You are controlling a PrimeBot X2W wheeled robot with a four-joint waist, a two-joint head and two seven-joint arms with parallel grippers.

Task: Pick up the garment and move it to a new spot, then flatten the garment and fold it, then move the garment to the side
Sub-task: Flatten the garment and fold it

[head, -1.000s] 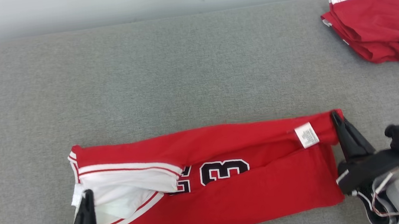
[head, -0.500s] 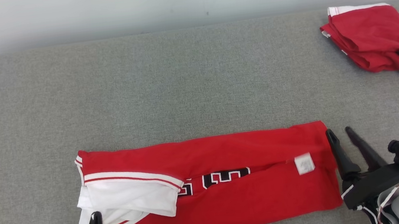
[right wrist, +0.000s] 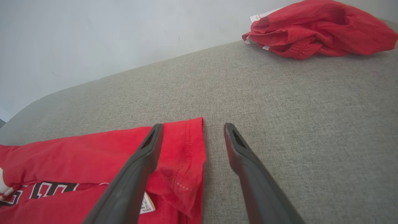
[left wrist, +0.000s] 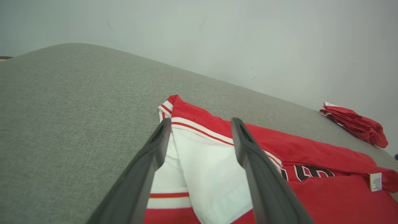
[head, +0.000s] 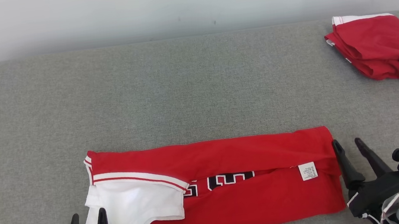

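The garment (head: 232, 198) is a red jersey with white trim and dark numerals, folded into a long band near the front of the grey surface (head: 167, 93). A white label (head: 308, 171) shows near its right end. My left gripper (head: 87, 216) stands open over the garment's white left end, nothing between its fingers; the left wrist view shows the white cloth (left wrist: 202, 168) below the open left gripper (left wrist: 200, 123). My right gripper (head: 346, 143) is open at the garment's right edge, and in the right wrist view the red hem (right wrist: 189, 146) lies under the right gripper (right wrist: 192, 126).
A second red garment (head: 378, 48), bunched up, lies at the far right back corner of the surface, also visible as a red bundle (right wrist: 317, 28) in the right wrist view. A pale wall (head: 172, 6) runs behind the padded surface.
Both grippers have opened and let go of the garment, which now lies flat. The right gripper drew back off the right edge. The head camera has tilted, shifting the picture downward.
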